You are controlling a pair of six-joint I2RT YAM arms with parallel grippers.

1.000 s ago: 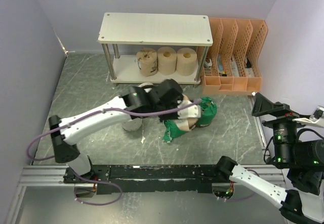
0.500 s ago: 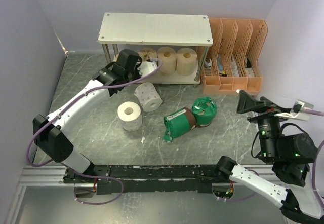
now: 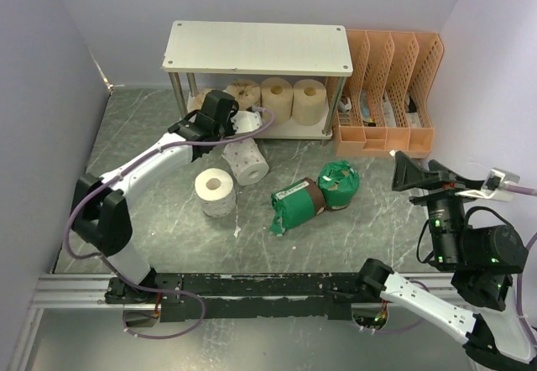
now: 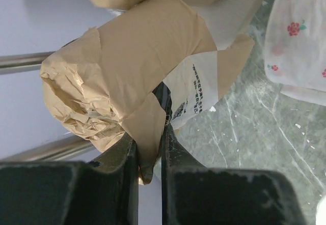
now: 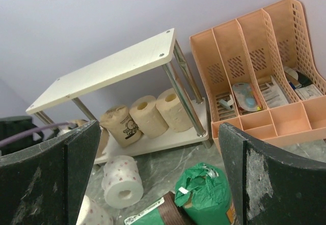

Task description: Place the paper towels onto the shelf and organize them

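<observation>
Looking down on a grey-green marbled desk [image 3: 138, 128], boxed in by pale lavender walls [image 3: 50, 94]. At the back, the two-tier shelf [image 3: 258, 46], off-white boards on thin silver legs, and just right of it an orange perforated file rack [image 3: 390, 94]. On the lower tier, three tan rolls [image 3: 277, 100] in a row, with the labelled roll [image 3: 243, 94] leftmost. Out on the desk: a plain white roll [image 3: 216, 190] standing on end, a flower-printed white roll [image 3: 246, 161] tipped just beside it, and two green-wrapped rolls [image 3: 298, 206] touching near the middle. Over at the shelf's lower-left end, pinching the crumpled brown wrapper of a fourth tan roll [image 4: 127, 67] between the left jaws, closed tight on the paper. Holding the right jaws spread wide, gripping nothing, off at the right and well apart from every roll.
</observation>
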